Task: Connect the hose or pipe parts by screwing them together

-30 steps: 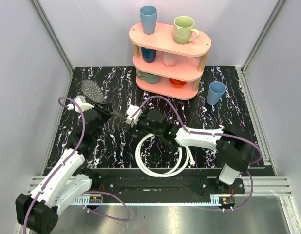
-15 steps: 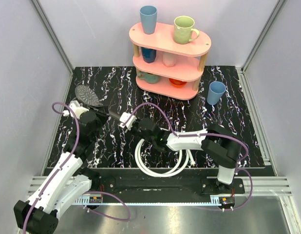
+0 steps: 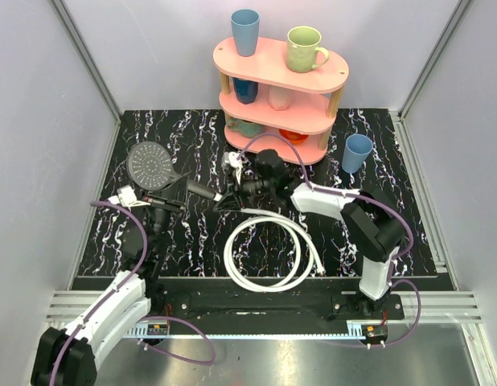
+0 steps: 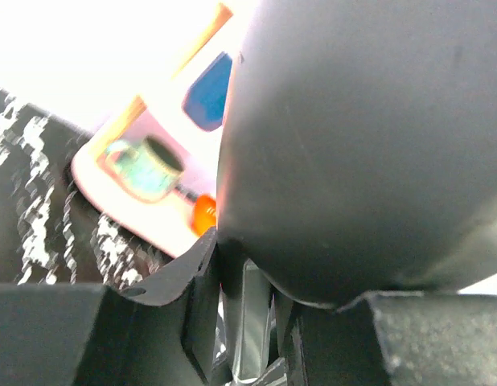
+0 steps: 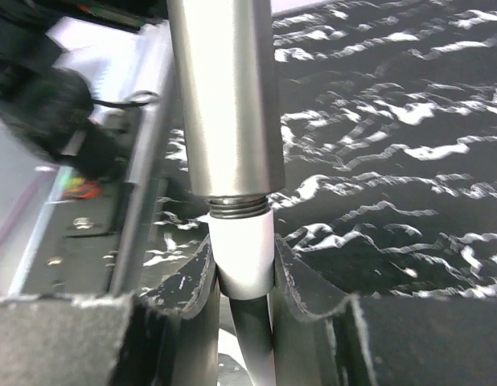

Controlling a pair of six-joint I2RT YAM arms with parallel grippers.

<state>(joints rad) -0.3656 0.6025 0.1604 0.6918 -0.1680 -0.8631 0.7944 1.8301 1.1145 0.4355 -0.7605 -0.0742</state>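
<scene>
My left gripper [image 3: 158, 199] is clamped on the neck of the shower head [image 3: 149, 163]. The head sits at the left side of the table [image 3: 377, 241], round face up, with its handle [image 5: 224, 104] pointing right. My right gripper [image 3: 230, 195] pinches the white end of the hose [image 5: 242, 241], which butts against the handle's threaded tip. The rest of the hose lies coiled mid-table, toward the near edge.

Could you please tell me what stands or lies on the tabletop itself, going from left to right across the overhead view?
shower head → white hose → blue cup. The pink rack spans the same stretch as the hose, so I leave it out.
</scene>
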